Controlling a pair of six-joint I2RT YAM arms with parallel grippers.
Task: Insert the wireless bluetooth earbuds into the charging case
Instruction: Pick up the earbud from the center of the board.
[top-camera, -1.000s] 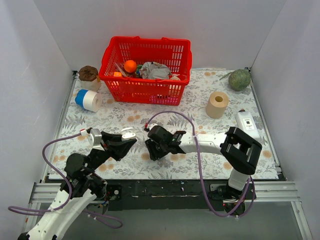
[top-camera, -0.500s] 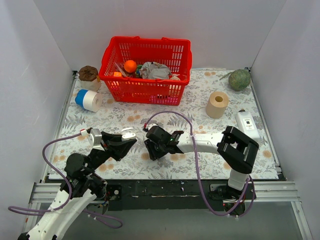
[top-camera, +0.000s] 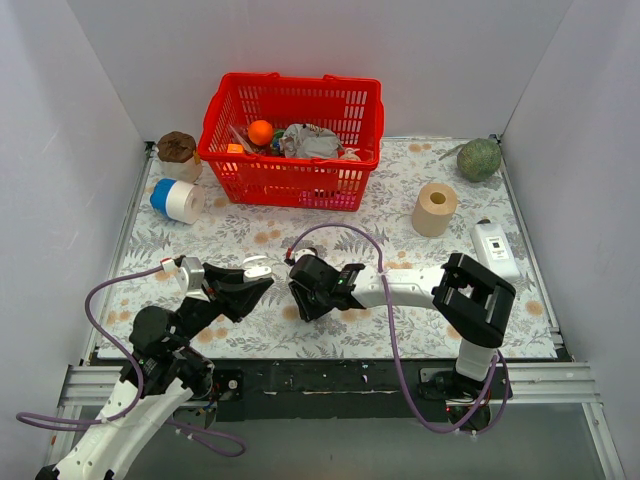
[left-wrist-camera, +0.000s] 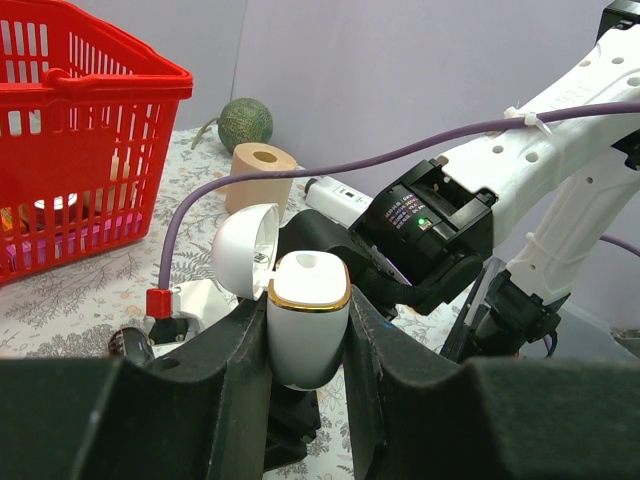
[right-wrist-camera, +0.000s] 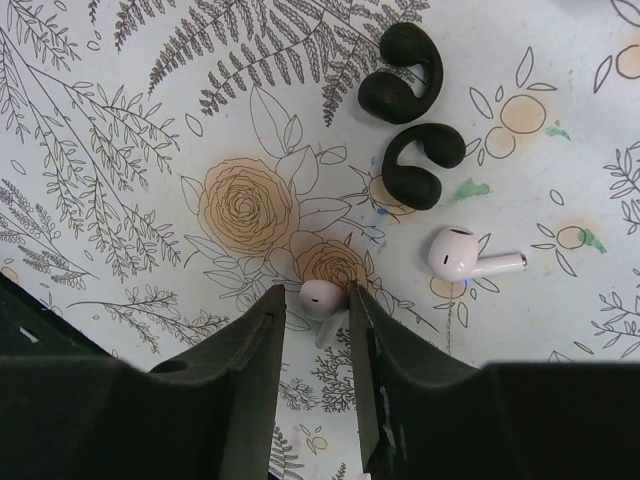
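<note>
My left gripper (left-wrist-camera: 305, 335) is shut on the white charging case (left-wrist-camera: 308, 300), which has a gold rim and an open lid. It holds the case above the floral mat; in the top view the left gripper (top-camera: 248, 282) is left of centre. My right gripper (right-wrist-camera: 315, 300) points down at the mat with its jaws narrowly apart around a white earbud (right-wrist-camera: 322, 297). The bud lies on the mat, touches the right finger and is clear of the left one. A second white earbud (right-wrist-camera: 455, 253) and two black earbuds (right-wrist-camera: 400, 75) (right-wrist-camera: 422, 160) lie beyond. In the top view the right gripper (top-camera: 302, 298) is beside the case.
A red basket (top-camera: 290, 140) of items stands at the back. A blue-and-white tape roll (top-camera: 178, 200) and a brown object (top-camera: 177, 147) are at the back left. A paper roll (top-camera: 435, 208), a green ball (top-camera: 479, 158) and a white device (top-camera: 494, 245) are on the right.
My right arm has shifted slightly to the left over the mat. My left arm and the case have not moved.
</note>
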